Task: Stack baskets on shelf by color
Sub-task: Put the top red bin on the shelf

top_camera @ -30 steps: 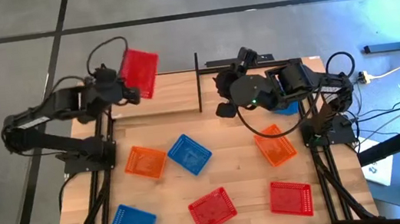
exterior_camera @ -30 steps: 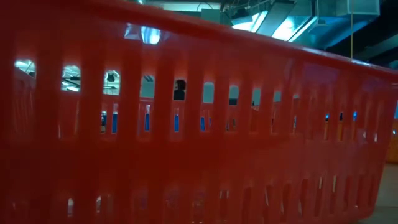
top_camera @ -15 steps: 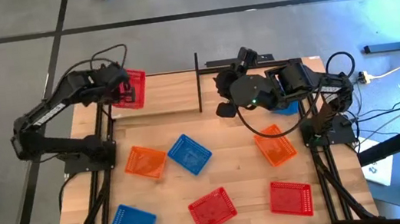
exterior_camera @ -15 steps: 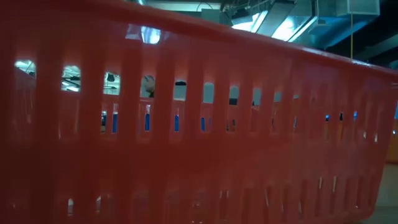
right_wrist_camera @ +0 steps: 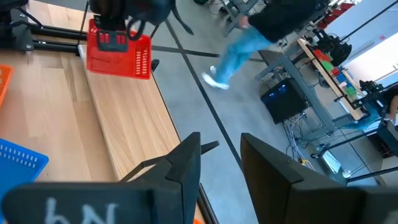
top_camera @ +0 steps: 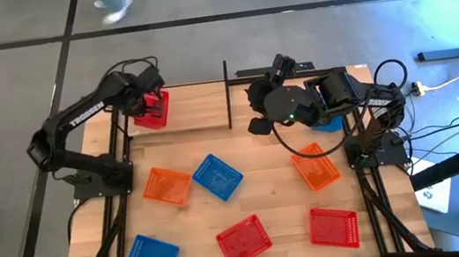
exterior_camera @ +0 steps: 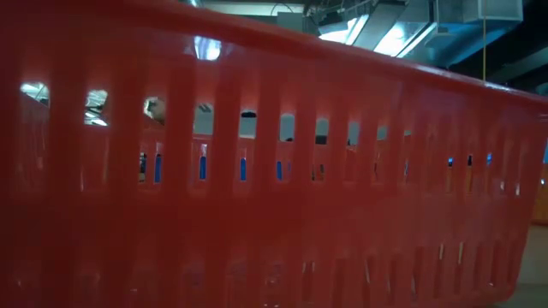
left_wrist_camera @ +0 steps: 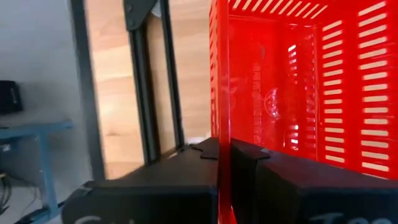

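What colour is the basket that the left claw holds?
Red; the basket shows best in the left wrist view.

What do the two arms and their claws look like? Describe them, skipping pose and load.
Both arms are dark, near-black, built of jointed segments. The left arm carries white lettering along one link, and a black cable loops over its wrist. The left claw has two blocky matte-black fingers with angular tips. The right claw has two flat, dark tapered fingers, with pale lettering on the body behind them. Black cables curl beside the right arm.
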### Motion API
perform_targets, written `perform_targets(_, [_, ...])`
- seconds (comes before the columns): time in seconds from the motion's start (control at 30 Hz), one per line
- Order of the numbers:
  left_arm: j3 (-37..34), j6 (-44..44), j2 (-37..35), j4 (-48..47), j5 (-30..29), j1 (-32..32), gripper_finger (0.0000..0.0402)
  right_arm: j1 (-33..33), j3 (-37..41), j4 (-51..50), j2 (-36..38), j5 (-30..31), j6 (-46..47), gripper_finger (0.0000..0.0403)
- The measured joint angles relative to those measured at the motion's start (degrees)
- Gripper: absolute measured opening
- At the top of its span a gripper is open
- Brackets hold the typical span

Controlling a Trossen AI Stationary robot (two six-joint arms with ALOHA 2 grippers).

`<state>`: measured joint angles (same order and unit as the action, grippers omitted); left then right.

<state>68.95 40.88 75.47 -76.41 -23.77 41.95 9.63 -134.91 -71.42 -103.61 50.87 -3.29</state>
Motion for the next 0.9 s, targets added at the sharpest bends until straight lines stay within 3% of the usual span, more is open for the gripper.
perform_targets(0.27, [-2.1,-4.6,4.8,1.8,2.2,6.6,0.0000,0.0,0.0,-0.3,0.0,0.0,0.0,0.0117])
perform_targets(0.5, [-4.3,-8.2,6.0,7.0,2.0,9.3,0.0000,0.0,0.0,-0.3,0.0,-0.1,0.1,0.0117])
perform_targets(0.9, [-5.3,-10.1,6.0,8.1,1.8,11.3,0.0000,0.0,0.0,-0.3,0.0,-1.5,0.2,0.0117])
